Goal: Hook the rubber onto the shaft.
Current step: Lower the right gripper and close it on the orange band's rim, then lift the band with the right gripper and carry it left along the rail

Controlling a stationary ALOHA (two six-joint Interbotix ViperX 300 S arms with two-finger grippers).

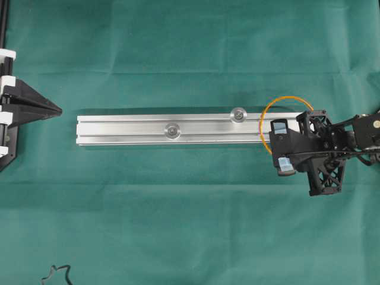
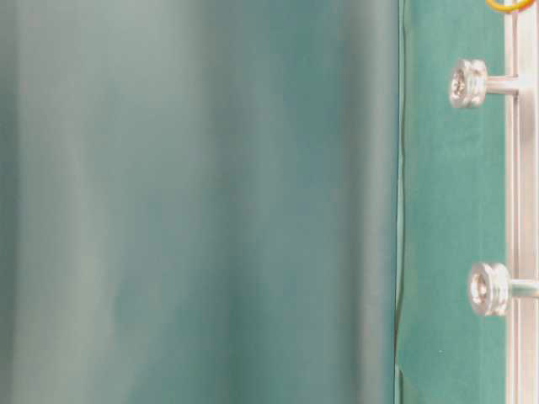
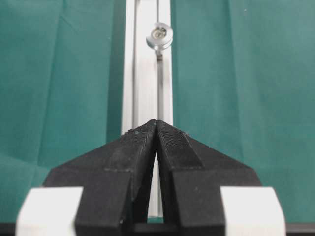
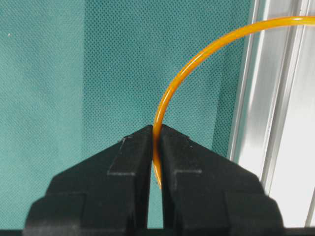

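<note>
The rubber [image 1: 287, 97] is a thin orange loop lying over the right end of the silver rail [image 1: 130, 129]. My right gripper [image 1: 272, 144] is shut on the loop's near side beside the rail; in the right wrist view the orange cord [image 4: 197, 54] runs down between the closed tips [image 4: 156, 129]. Two silver shafts stand on the rail, one [image 1: 239, 114] close to the loop and one [image 1: 173, 129] farther left. My left gripper [image 1: 58, 110] is shut and holds nothing, off the rail's left end and pointing along it [image 3: 156, 121].
Green cloth covers the table. A small dark wiry squiggle [image 1: 56, 274] lies at the front left edge. The table-level view shows both shafts [image 2: 468, 82] [image 2: 488, 289] sticking out from the rail [image 2: 526, 210] and a sliver of the rubber [image 2: 508, 4].
</note>
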